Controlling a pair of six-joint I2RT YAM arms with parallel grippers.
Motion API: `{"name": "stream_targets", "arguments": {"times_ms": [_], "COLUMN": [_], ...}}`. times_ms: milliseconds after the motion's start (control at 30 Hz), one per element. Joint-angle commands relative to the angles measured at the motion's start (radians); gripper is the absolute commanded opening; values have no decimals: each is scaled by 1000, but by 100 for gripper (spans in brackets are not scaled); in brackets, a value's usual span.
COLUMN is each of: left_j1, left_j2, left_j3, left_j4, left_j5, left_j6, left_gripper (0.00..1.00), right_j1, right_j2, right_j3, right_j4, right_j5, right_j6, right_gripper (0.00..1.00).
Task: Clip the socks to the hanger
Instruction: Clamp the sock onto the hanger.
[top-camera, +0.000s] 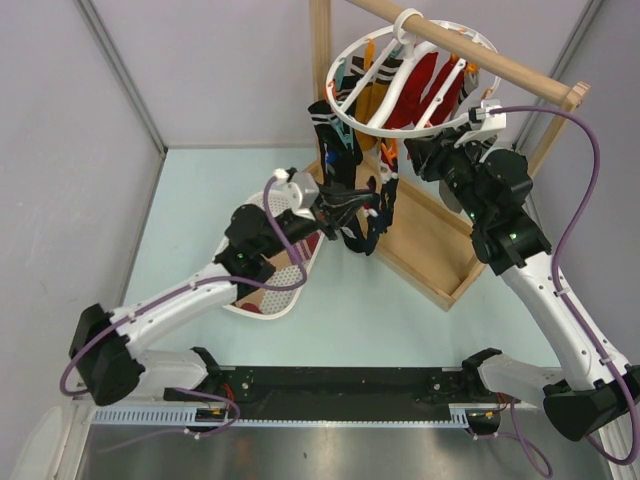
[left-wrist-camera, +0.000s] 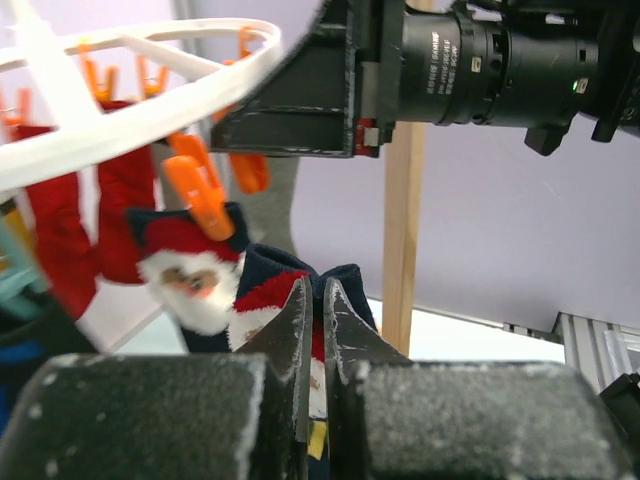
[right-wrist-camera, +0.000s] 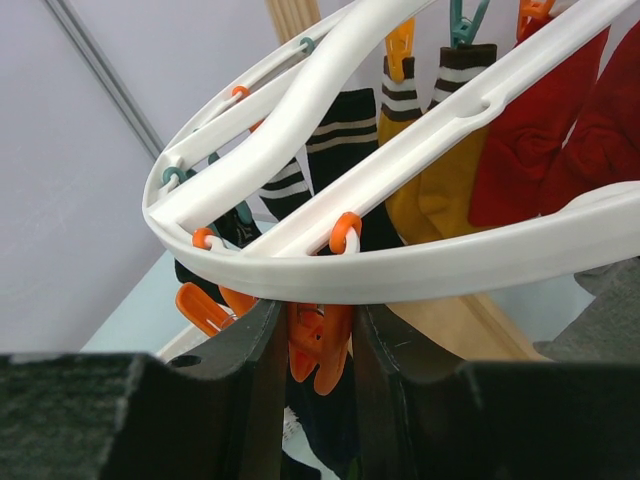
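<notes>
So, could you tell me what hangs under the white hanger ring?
Red socks, a mustard sock and a striped black sock hang clipped under the hanger; the right gripper pinches an orange clip. The hanger and gripper cover the socks' lower ends.

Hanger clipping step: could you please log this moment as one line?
left gripper: shut on Santa sock below hanger | right gripper: closed on orange clip at rim

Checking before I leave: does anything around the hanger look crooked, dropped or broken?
Nothing stands out. The hanger hangs on its rail with socks clipped on, the left gripper holds a Santa sock, and the right gripper pinches an orange clip.
</notes>
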Motion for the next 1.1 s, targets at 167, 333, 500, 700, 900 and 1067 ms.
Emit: {"name": "stream_targets", "arguments": {"times_ms": [167,333,500,700,900,1067], "left_j1": [-38,-38,-38,-36,-28,-24], "left_j2": [202,262,320,359,382,391], "left_j3": [139,179,214,236,257,279], "left_j4": [257,282,289,272,265,259], "left_j5": [59,42,32,7,-1,7], "left_j6": [4,2,-7,-10,-24,-30], "left_gripper": [0,0,0,0,0,0], "right_j1": [-23,-29,-32,-35,-37,-39], "right_j2": [-29,-32,-32,-37,-35,-37], "right_j3": [49,49,49,49,49,49], "right_j4": [44,46,46,47,46,46], "right_j5": [-40,-57,-74,-88,-105,-120], "right_j6": [28,34,39,37,36,30], "right_gripper": [0,0,0,0,0,0]}}
